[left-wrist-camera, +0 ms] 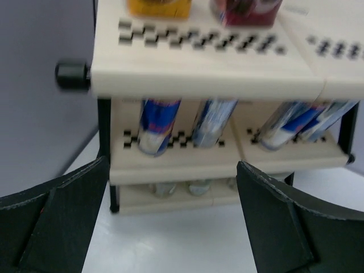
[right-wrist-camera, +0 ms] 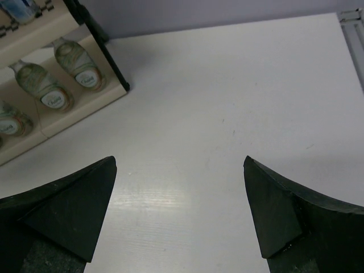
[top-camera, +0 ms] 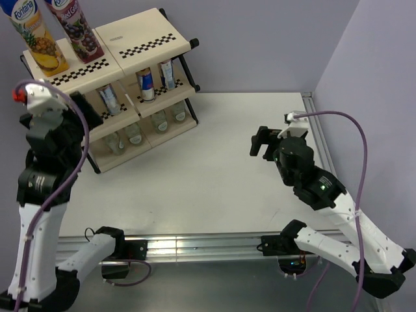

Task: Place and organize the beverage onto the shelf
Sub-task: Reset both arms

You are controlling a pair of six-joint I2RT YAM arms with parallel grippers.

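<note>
On the far left of the white table: the big cream shelf, with all the drinks on it. Sits right in front of the left gripper, close but not touching; fingers wide apart, nothing between them. Lies well away from the right gripper, up and to its left; fingers wide apart there too, over bare table.

Left arm raised high by the shelf's left end, wrist aimed at the middle row. Right arm held well up over the right side of the table, facing the shelf.

On top, side by side and upright: a yellow carton and a purple carton. On the middle row: four slim cans, leaning. On the bottom row: small clear bottles.
</note>
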